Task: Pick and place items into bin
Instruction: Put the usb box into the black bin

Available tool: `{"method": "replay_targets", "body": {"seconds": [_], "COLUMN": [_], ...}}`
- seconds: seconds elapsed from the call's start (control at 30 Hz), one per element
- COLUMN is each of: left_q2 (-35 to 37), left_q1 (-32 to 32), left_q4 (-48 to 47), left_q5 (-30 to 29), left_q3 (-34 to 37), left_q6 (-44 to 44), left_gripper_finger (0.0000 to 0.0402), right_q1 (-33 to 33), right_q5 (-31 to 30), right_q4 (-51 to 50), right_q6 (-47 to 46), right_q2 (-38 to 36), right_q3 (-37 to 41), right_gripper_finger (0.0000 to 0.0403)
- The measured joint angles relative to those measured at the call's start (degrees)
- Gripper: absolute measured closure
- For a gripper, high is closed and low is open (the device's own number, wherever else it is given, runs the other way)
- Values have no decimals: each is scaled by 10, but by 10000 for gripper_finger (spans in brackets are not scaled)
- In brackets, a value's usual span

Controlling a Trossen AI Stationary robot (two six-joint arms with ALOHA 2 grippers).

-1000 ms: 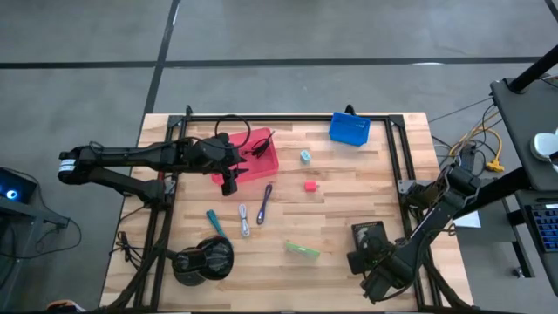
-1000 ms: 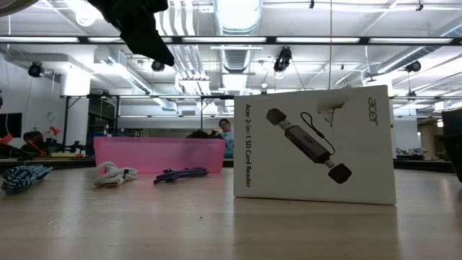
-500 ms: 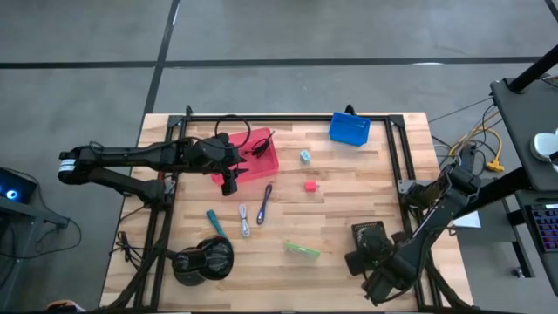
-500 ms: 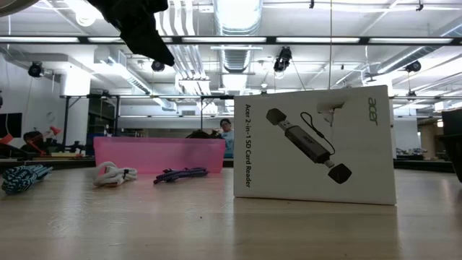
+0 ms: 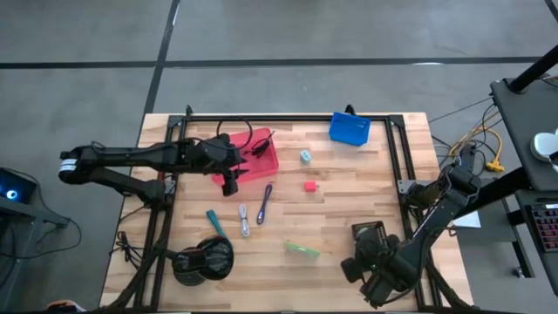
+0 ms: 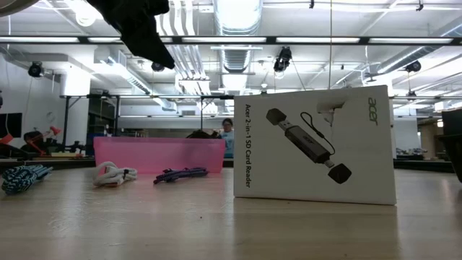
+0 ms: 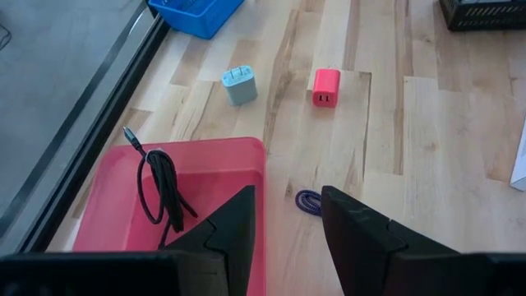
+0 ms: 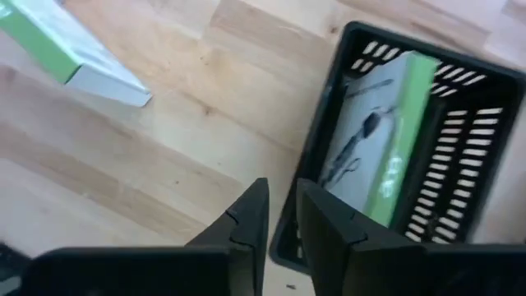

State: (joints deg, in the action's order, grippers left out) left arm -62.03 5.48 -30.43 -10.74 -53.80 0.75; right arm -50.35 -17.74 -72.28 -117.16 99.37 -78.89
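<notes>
My left gripper [image 5: 229, 180] hangs open over the near rim of the pink bin [image 5: 248, 159]; its fingers stand above the rim's corner [image 7: 261, 152]. A black coiled cable [image 7: 160, 187] lies in that bin. On the wood lie the purple cord [image 5: 264, 202], grey cord [image 5: 243, 220], teal cord [image 5: 214, 222], green packet [image 5: 302, 250], pink cube [image 7: 326, 87] and pale teal cube [image 7: 240, 85]. My right gripper [image 8: 280, 205] hovers beside the left wall of the black bin [image 5: 368, 235], its fingers a narrow gap apart and holding nothing.
A box with a green stripe [image 8: 386, 131] lies inside the black bin. A blue bin [image 5: 350, 128] sits at the far edge. A big black round object [image 5: 203, 259] rests near the near-left corner. In the low view a white Acer box [image 6: 314, 148] stands upright.
My right gripper has drifted a little toward the table's left.
</notes>
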Motion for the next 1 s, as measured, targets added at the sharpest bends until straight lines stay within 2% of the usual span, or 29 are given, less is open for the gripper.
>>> {"method": "replay_targets", "body": {"seconds": [0.23,0.63,0.87,1.0], "left_q2": [-17,-19,-20,-20], "left_q1": [0,0,0,0], "left_q4": [-1,0,0,0], "left_q5": [0,0,0,0], "left_q3": [0,0,0,-2], "left_q6": [-1,-1,-1,-1], "left_gripper_finger": [278,278,278,278], "right_q1": [2,2,13,31], "right_q5": [-7,-22,-124,-137], "right_q4": [32,39,132,177], "right_q6": [54,63,209,291], "right_q2": [0,0,0,0], "right_q3": [1,11,11,11], "right_gripper_finger": [370,376,376,366]}}
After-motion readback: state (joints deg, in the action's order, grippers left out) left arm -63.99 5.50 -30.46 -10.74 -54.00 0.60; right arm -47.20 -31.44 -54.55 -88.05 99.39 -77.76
